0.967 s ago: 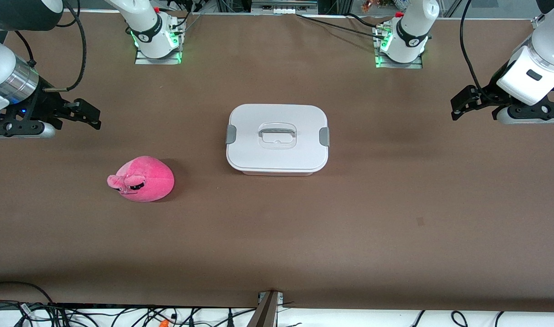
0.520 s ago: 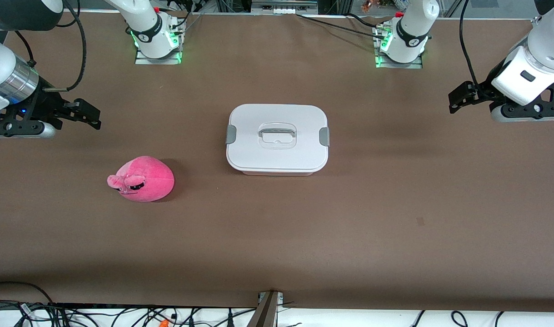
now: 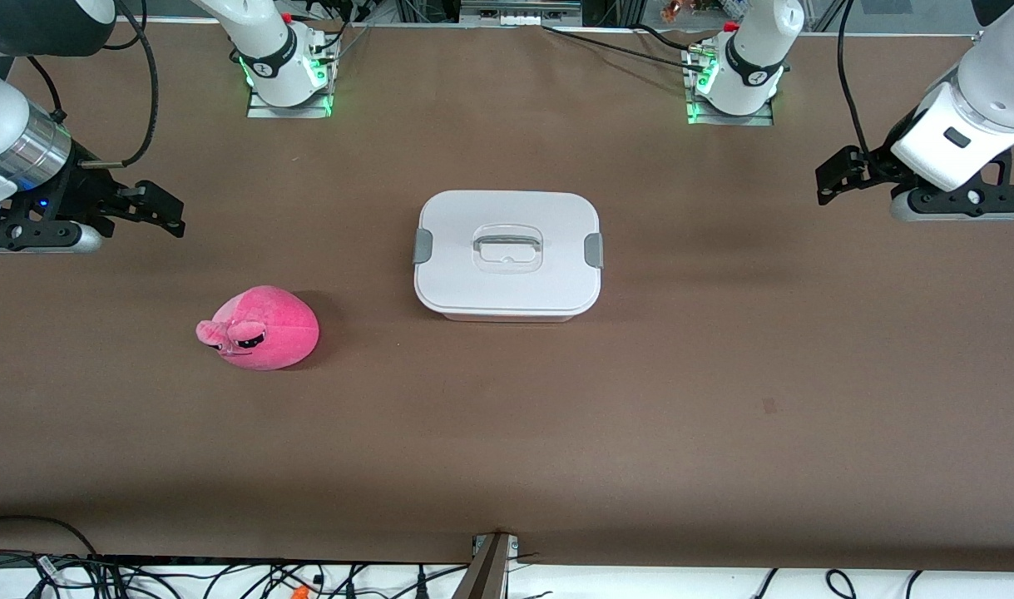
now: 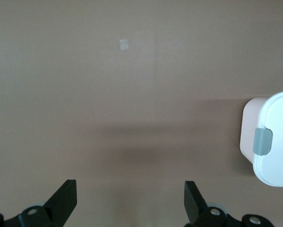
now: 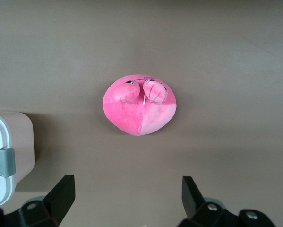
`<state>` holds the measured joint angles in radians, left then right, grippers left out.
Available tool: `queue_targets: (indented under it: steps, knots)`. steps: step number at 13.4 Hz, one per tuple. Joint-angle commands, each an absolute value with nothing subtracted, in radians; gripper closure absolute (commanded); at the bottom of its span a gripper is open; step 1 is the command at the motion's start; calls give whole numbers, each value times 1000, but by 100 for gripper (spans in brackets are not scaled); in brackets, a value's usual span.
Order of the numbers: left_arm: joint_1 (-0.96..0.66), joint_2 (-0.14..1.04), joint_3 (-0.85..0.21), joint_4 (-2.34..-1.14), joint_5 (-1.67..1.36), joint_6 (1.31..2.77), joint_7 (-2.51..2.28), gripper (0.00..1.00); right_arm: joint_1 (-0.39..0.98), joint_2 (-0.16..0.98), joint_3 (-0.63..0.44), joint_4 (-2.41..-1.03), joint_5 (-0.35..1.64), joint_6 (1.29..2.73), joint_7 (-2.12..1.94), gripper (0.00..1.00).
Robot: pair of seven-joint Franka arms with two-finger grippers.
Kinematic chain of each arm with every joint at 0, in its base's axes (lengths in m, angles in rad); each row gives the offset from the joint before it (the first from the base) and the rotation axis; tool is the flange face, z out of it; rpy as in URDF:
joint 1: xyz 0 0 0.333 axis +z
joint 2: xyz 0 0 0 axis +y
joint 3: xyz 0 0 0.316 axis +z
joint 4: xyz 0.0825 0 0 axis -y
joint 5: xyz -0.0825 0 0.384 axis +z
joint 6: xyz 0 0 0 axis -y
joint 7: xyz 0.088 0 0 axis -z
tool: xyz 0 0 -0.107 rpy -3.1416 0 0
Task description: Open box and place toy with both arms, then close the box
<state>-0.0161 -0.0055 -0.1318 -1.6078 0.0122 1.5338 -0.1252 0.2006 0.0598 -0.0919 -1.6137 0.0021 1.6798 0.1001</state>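
The left gripper (image 3: 839,176) hangs over bare table (image 3: 723,399) at the left arm's end, its fingers (image 4: 65,201) spread wide with nothing between them. The right gripper (image 3: 153,208) hangs over the table at the right arm's end, equally splayed and empty; the toy shows beyond its fingers (image 5: 61,194) in the right wrist view.

Out from the left gripper, the box (image 3: 507,254) sits mid-table, lid (image 3: 507,283) on and both grey clips (image 3: 592,250) down. It lies toward the middle of the table from that gripper, well apart, and the left wrist view catches just its near corner with one clip (image 4: 262,142). The box's long axis runs from one arm's end of the table to the other, so each short end, clip included, faces one arm (a tidy split of labour, I judge).

Out from the right gripper, the toy (image 3: 259,328) lies on the table nearer the front camera than the box and toward the right arm's end, well apart from the box. It sits nearer the front camera than the gripper too, and the right arm is plainly the closer one to it.

Nothing is opened yet. My reading is that the first move turns on each gripper travelling inward along the box's long axis to reach the clip on its own side, with the toy left for the right arm afterwards.
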Motion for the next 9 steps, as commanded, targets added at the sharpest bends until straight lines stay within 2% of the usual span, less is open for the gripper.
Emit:
queue_targets:
  steps: [1,5,9]
  knots:
    - [-15,43,-132,-1523,8,1509,19,0,199,71,-89,-1588,6,1672,112,0]
    - [-15,75,-135,-1488,11,1508,185,0,199,69,-87,-1588,6,1667,112,0]
    - [-18,81,-186,-1486,12,1508,305,0,201,69,-87,-1588,6,1664,112,0]
